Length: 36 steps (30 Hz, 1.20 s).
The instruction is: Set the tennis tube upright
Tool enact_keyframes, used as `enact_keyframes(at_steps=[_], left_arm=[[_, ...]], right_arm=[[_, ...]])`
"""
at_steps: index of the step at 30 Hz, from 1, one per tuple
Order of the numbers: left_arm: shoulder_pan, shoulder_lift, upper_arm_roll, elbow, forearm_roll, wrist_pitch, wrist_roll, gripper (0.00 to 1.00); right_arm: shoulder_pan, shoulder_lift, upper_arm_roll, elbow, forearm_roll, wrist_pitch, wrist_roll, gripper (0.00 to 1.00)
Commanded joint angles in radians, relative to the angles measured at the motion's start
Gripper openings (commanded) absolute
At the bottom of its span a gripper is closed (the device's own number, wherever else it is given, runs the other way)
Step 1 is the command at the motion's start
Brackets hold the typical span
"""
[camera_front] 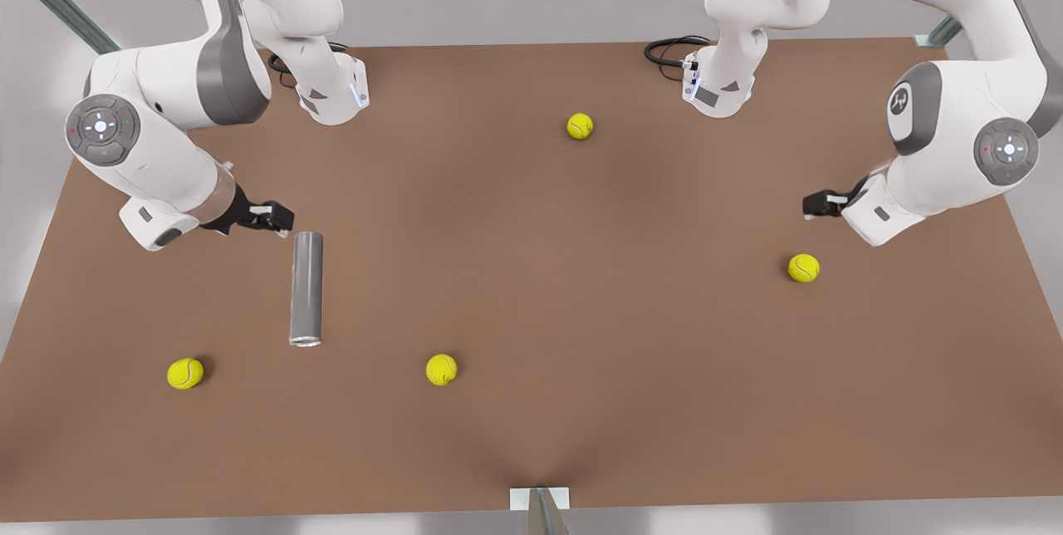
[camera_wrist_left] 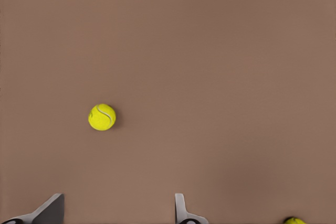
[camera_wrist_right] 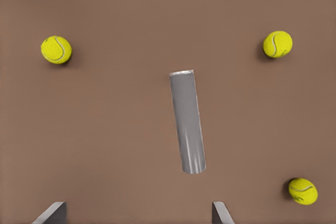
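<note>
The tennis tube (camera_front: 306, 287) (camera_wrist_right: 187, 121) is a slim grey cylinder lying flat on the brown table (camera_front: 631, 352), on the front view's left, with its lighter rim toward the near edge. My right gripper (camera_front: 270, 219) (camera_wrist_right: 136, 217) hovers by the tube's other end, open and holding nothing. Its fingertips (camera_wrist_right: 53, 211) stand wide apart and clear of the tube. My left gripper (camera_front: 815, 204) (camera_wrist_left: 116, 217) waits on the front view's right, open and empty above bare table.
Yellow-green tennis balls lie scattered: two (camera_front: 185, 373) (camera_front: 441, 370) past the tube's rim end, one (camera_front: 803, 267) near my left gripper, one (camera_front: 580, 126) at the back. The right wrist view has a third ball (camera_wrist_right: 303, 191). A bracket (camera_front: 540, 498) sits at the near edge.
</note>
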Motion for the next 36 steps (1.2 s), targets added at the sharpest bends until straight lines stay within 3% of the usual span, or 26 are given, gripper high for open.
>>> enact_keyframes(at_steps=[1,5,7,10,11,16,22,36], left_arm=[[-0.004,-0.001,0.0,0.001,0.002,0.066,-0.028,1.0],[-0.004,0.001,-0.002,-0.001,0.002,0.066,-0.028,1.0],[-0.004,0.002,-0.002,-0.001,0.002,0.066,-0.028,1.0],[-0.004,0.002,-0.002,-0.001,0.002,0.066,-0.028,1.0],[-0.004,0.004,-0.002,-0.001,0.002,0.066,-0.028,1.0],[-0.01,0.034,0.0,0.001,-0.001,0.069,-0.028,1.0],[-0.005,0.042,0.003,0.002,-0.001,0.072,-0.027,1.0],[-0.005,0.054,0.003,0.002,-0.001,0.086,-0.028,1.0]], right_arm=[[0.001,0.0,0.001,0.001,-0.001,0.022,0.083,1.0],[-0.01,0.101,0.002,-0.041,-0.003,0.003,0.069,1.0],[-0.028,0.173,0.001,-0.088,-0.046,0.101,0.075,1.0],[-0.143,0.086,0.001,-0.542,-0.044,0.543,0.068,1.0],[-0.158,0.083,0.001,-0.613,-0.046,0.621,0.068,1.0],[-0.211,0.1,0.002,-0.627,-0.055,0.674,0.049,1.0],[-0.215,0.187,0.001,-0.702,-0.122,1.023,0.049,1.0],[-0.244,0.252,0.025,-0.693,-0.132,1.003,-0.079,1.0]])
